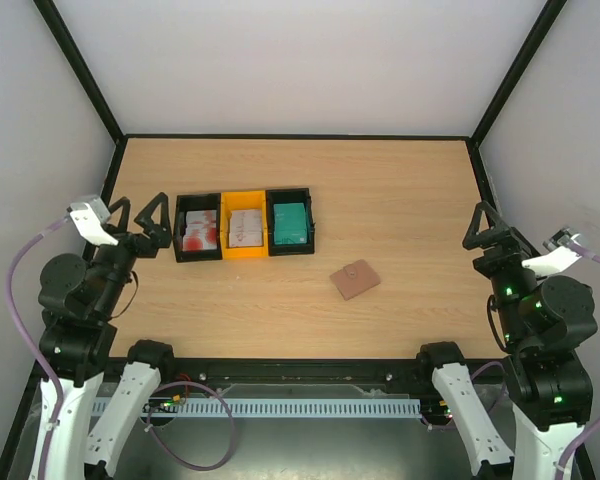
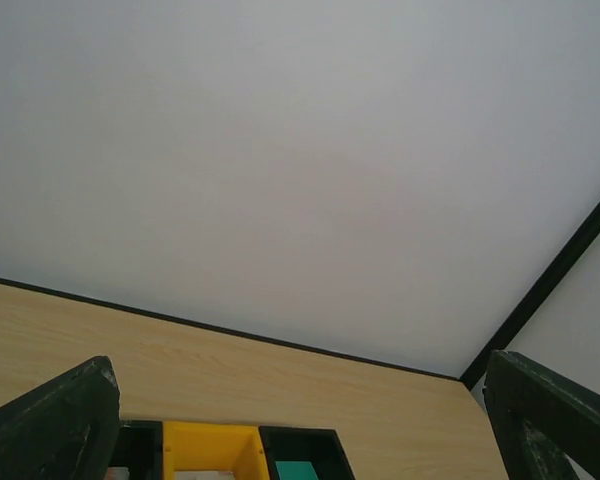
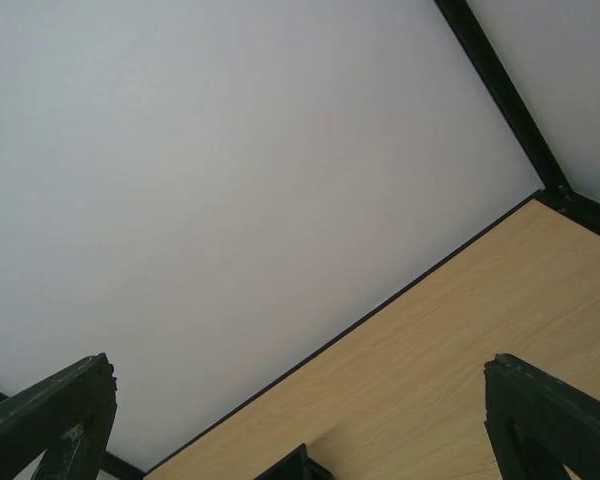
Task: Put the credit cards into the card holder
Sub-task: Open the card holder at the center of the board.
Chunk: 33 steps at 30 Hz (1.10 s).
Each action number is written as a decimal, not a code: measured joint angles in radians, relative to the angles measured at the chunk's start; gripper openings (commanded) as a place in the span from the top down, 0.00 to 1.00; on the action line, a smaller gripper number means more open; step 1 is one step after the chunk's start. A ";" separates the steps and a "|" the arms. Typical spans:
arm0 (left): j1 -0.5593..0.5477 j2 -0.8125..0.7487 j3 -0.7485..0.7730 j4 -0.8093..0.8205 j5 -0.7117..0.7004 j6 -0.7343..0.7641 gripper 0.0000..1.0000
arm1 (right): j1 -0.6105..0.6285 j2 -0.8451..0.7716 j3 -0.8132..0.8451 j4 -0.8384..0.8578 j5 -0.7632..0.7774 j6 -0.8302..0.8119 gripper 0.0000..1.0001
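Three stacks of credit cards lie in a row of trays left of centre: red-and-white ones (image 1: 200,232), pale ones (image 1: 245,228) and teal ones (image 1: 291,222). The card holder (image 1: 355,279), pinkish-brown and folded shut with its tab on top, lies on the table right of the trays. My left gripper (image 1: 140,212) is open and empty, raised just left of the trays. Its wrist view shows the yellow tray (image 2: 208,442) and a bit of the teal cards (image 2: 300,471). My right gripper (image 1: 486,229) is open and empty at the right side, far from the holder.
The cards sit in a black tray (image 1: 183,228), a yellow tray (image 1: 245,251) and a second black tray (image 1: 290,193). White walls with black frame posts close in the wooden table (image 1: 410,200). The right wrist view shows only a black tray corner (image 3: 296,464).
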 measured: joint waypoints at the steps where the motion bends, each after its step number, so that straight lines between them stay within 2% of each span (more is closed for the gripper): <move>1: 0.003 0.005 0.000 0.000 0.010 -0.003 0.00 | -0.004 0.000 0.000 0.000 -0.013 0.000 0.02; 6: 0.009 0.038 -0.013 0.000 0.073 -0.022 0.00 | -0.013 -0.014 -0.006 -0.002 -0.046 0.004 0.02; 11: 0.011 0.111 -0.041 0.000 0.138 -0.048 0.00 | -0.018 -0.084 -0.105 -0.007 -0.063 0.004 0.02; 18: 0.014 0.158 -0.193 0.058 0.206 -0.066 0.00 | -0.018 -0.062 -0.261 -0.003 -0.149 -0.011 0.00; 25: -0.008 0.298 -0.285 0.212 0.370 -0.097 0.00 | -0.018 0.024 -0.489 0.024 -0.232 -0.008 0.11; 30: -0.132 0.422 -0.341 0.284 0.407 -0.121 0.00 | -0.018 0.046 -0.591 0.026 -0.217 0.002 0.25; 33: -0.214 0.486 -0.357 0.321 0.396 -0.140 0.01 | -0.017 0.073 -0.637 0.027 -0.216 0.024 0.28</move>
